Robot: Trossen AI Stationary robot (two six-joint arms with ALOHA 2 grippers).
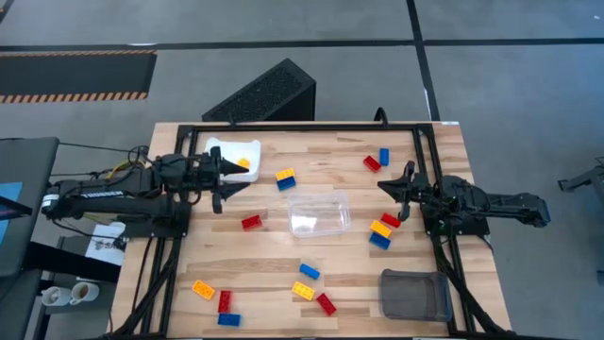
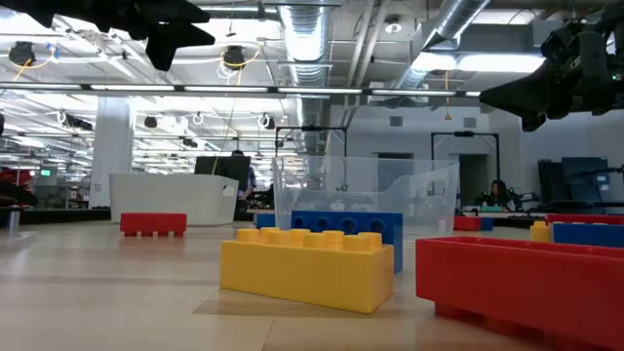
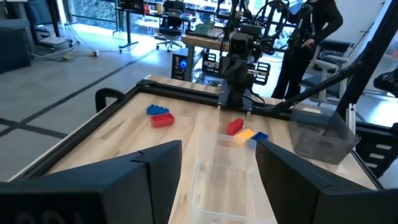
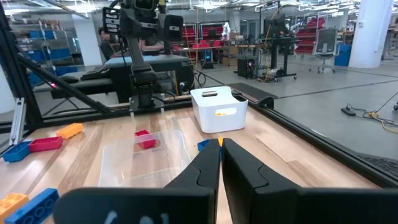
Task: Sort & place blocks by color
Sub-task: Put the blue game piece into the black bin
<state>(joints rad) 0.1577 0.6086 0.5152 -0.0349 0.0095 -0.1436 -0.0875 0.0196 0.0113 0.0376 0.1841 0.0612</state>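
Observation:
Small red, blue and yellow-orange blocks lie scattered flat on the wooden table. Among them are a yellow-and-blue pair, a red block, and a red, orange and blue group. More blocks sit near the front edge. One yellow block lies in the white bin. My left gripper hovers open beside that bin, holding nothing. My right gripper is shut and empty, above the table near a red block and a blue block.
A clear plastic container stands at the table's middle. A grey container sits near the front right corner. A black frame runs along the table's far edge and sides. A dark case lies on the floor beyond.

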